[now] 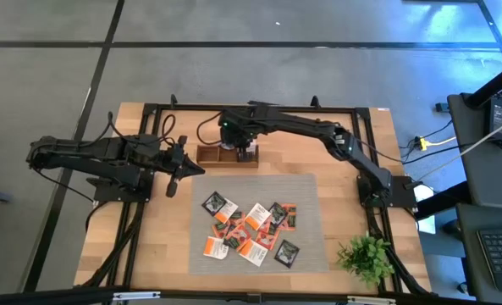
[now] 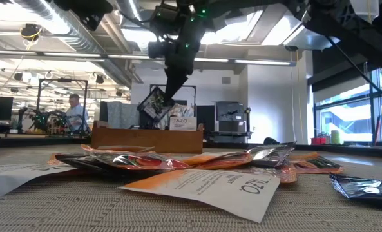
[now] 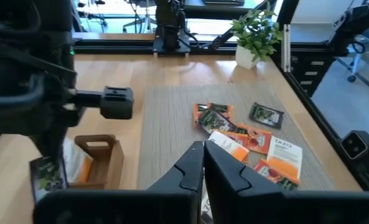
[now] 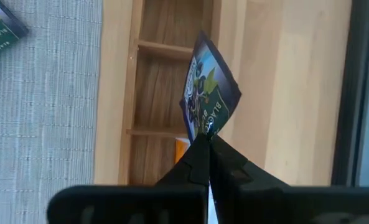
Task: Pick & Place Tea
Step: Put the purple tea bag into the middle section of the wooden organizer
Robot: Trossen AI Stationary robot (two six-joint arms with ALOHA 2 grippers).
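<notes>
My right gripper (image 4: 208,142) is shut on a dark tea sachet (image 4: 208,93) over the brown wooden tray (image 1: 210,155) at the table's far side. In the low view the sachet (image 2: 153,103) hangs tilted just above the tray (image 2: 145,138). A white-and-orange sachet (image 2: 183,122) stands inside the tray. The remaining sachets (image 1: 251,229), orange, white and dark, lie in a loose pile on the grey mat. My left gripper (image 3: 203,163) is shut and hovers at the mat's left far corner (image 1: 176,167), touching nothing. My right gripper pinches the dark sachet between its two fingers by one corner (image 4: 205,127). The fingers come from above, pointing down. The sachet hangs tilted below them over the tray; whether its lower end touches the tray I cannot tell.
A small green plant (image 1: 367,254) stands at the table's near right corner. The grey mat (image 1: 310,191) covers the table's middle. A black frame rail (image 1: 259,108) runs along the far edge behind the tray. A person (image 2: 75,109) is in the room far behind.
</notes>
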